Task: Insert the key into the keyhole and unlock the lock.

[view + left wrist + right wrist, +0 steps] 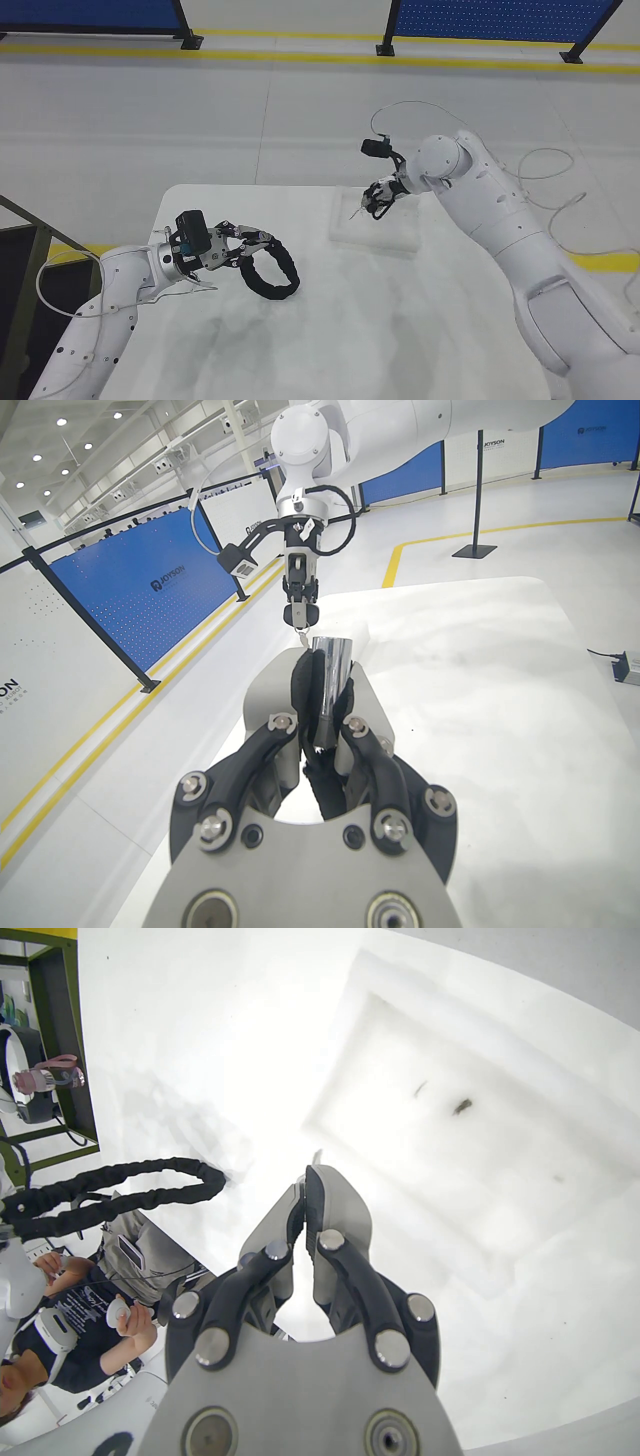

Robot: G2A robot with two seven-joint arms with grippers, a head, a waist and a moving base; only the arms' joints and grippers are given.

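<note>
Firmly closed, the left gripper point(326, 687) clamps a chrome cylinder lock point(331, 672) above the white surface point(400, 320), its black fabric-sleeved cable loop point(272, 272) hanging beside it. The cylinder's long axis points roughly upward, well apart from the right gripper point(300, 609). That gripper pinches a small silver key point(303, 640), blade aimed back toward the cylinder.

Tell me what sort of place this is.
Likely a robot test hall or factory floor: blue barrier panels on posts, yellow floor lines, and rows of ceiling lights over a wide open floor.
</note>
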